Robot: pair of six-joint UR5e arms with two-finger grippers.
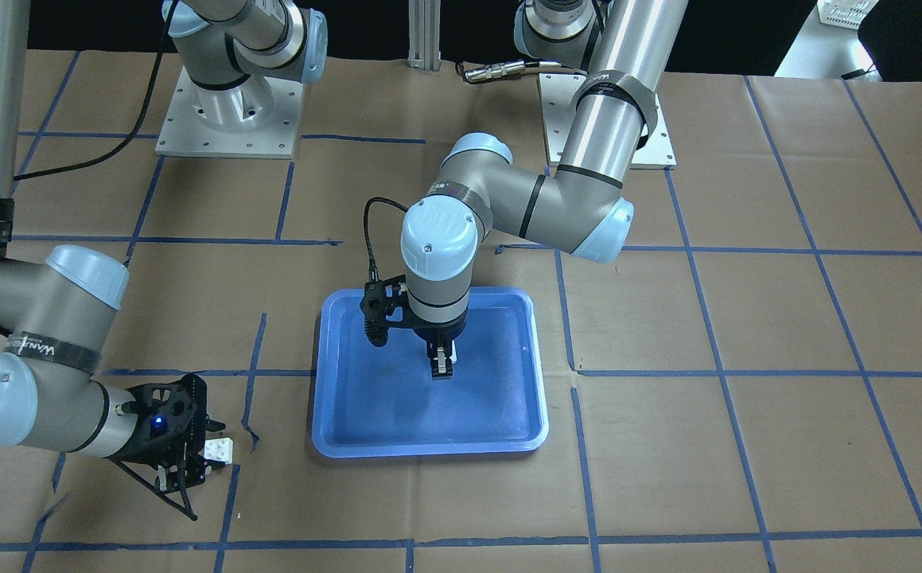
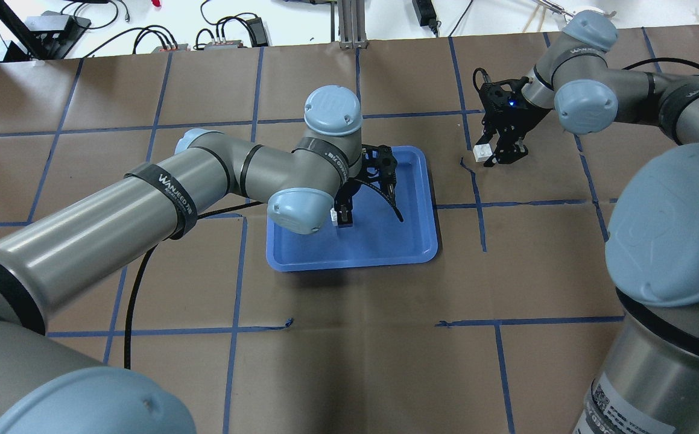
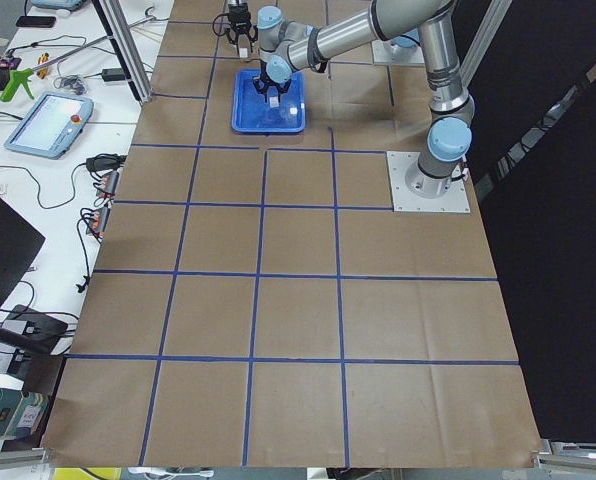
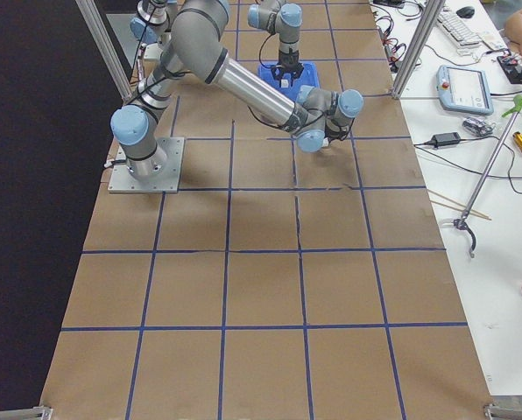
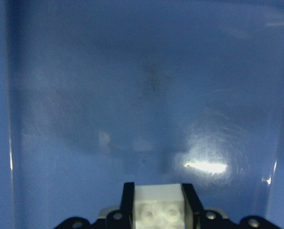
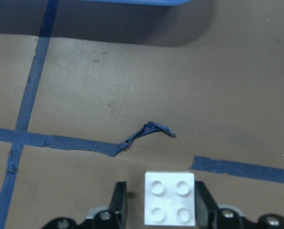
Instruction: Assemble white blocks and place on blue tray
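1. Hanging over the blue tray [image 1: 397,414], one white block [image 5: 157,202] is between the opening jaws of the left pincer [image 1: 443,368].
2. A second white block [image 6: 170,198] is seen on the counter [image 1: 747,318], at 8 o'clock from the tray in the front-facing view. It is straddled by the right pincer [image 6: 161,191], whose jaws are apart.
3. Both blocks are judged light, rigid and slick. Flat opposite sidewalls are best gripped, with the studs left clear.

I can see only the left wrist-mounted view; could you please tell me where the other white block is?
Observer: The other white block lies on the brown paper outside the blue tray, between the fingers of the right gripper.
Operator: Is that gripper shut on it?
Observer: No; a gap shows between the block and one finger.
Operator: Where over the tray is my gripper?
Observer: The left gripper, opening around the white block, hangs near the tray's middle.
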